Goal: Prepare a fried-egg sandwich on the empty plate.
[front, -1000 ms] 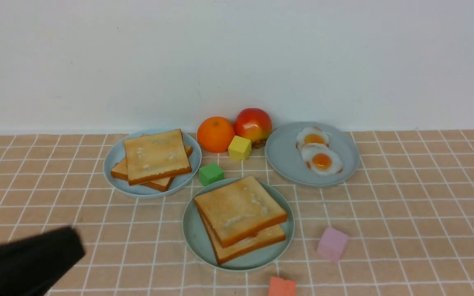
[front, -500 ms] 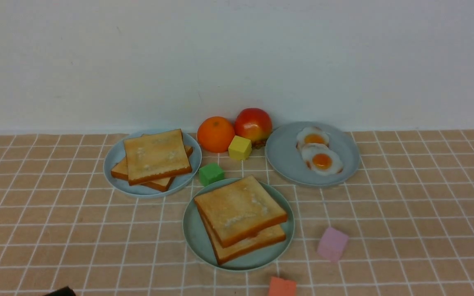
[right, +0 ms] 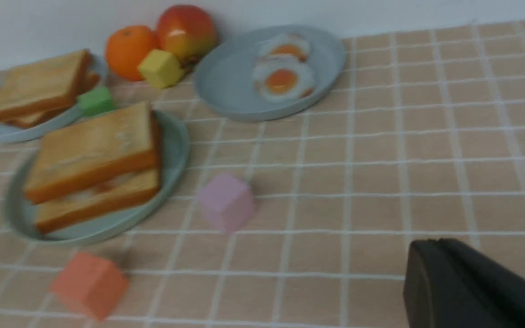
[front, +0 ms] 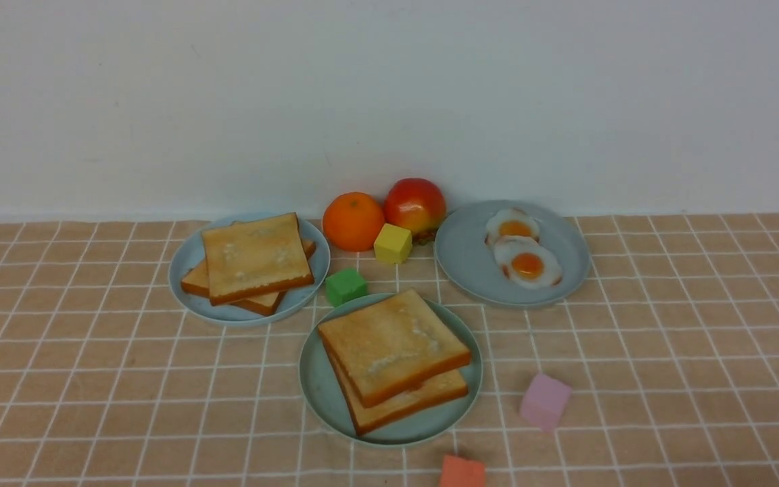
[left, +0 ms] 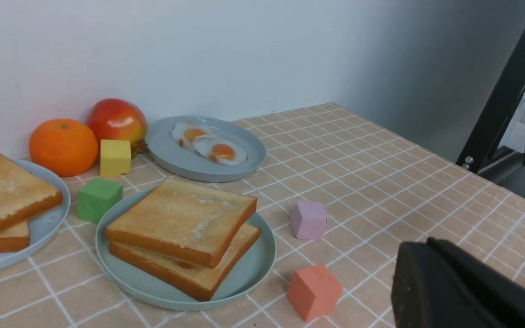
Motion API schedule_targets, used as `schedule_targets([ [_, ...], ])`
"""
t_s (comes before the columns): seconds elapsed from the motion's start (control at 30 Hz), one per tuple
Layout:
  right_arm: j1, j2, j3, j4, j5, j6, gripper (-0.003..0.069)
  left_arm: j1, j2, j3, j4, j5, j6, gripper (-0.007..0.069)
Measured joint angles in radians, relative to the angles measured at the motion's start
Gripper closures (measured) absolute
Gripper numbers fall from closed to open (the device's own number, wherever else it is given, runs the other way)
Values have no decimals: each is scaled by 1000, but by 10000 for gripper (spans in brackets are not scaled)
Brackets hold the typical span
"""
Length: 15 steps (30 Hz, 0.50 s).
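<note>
Two toast slices stacked askew

1. The desk wears a matt, woven-looking cloth, peach with white grid lines, slightly rumpled.
2. The mint-green plate looks like smooth plastic with a dull sheen; the two blue-grey plates look alike.
3. The fried-egg sandwich has a matt, spongy-looking toast surface.
4. The fried eggs look glossy.
5. The orange is softly matt; the apple shines.
6. The pink cube, nearest the right end effector, looks matt.
7. That end effector's casing is matt black.
</note>
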Motion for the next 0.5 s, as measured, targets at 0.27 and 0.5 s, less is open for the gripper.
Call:
schedule_targets([
  [0.27, -159, -167, 165, -8, -11, -96, 673, 0, 0, 0, 0, 1, 0, 638],
  [0.5, -165, -173, 165, 38, 8, -108, 673, 0, 0, 0, 0, 5, 0, 637],
])
